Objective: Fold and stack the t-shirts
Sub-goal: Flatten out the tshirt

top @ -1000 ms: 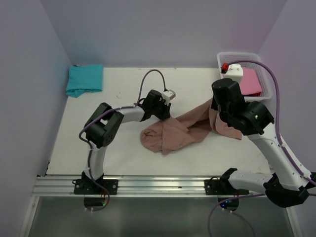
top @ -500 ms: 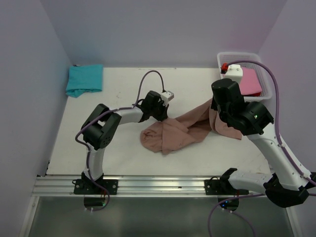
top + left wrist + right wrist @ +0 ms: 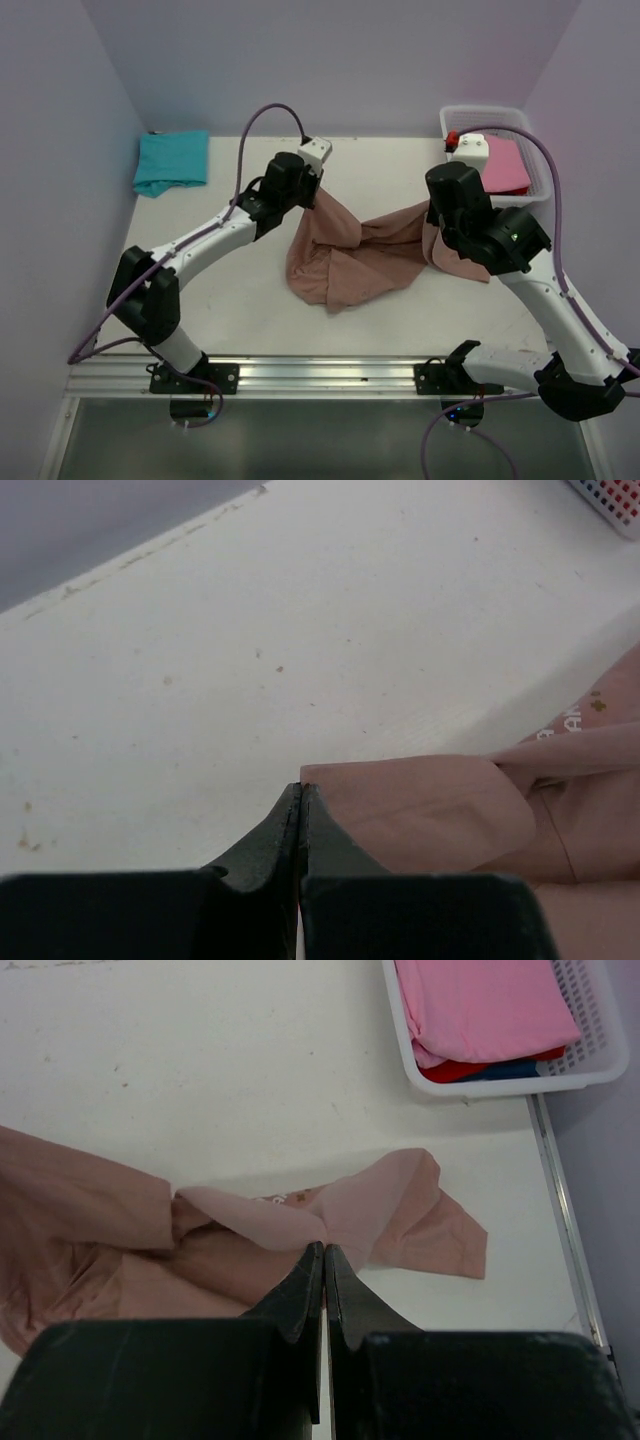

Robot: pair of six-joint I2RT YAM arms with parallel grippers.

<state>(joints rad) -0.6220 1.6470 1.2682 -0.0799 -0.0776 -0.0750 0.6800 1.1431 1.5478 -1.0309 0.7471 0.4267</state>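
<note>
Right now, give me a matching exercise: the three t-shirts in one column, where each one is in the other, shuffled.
1. folded teal cotton t-shirt
2. folded bright pink cotton t-shirt
3. crumpled salmon-brown cotton t-shirt

A. strung between left pincer and right pincer
B. far left corner of the white table
C. inside the white plastic basket

Pairs: 1-B, 2-C, 3-A
</note>
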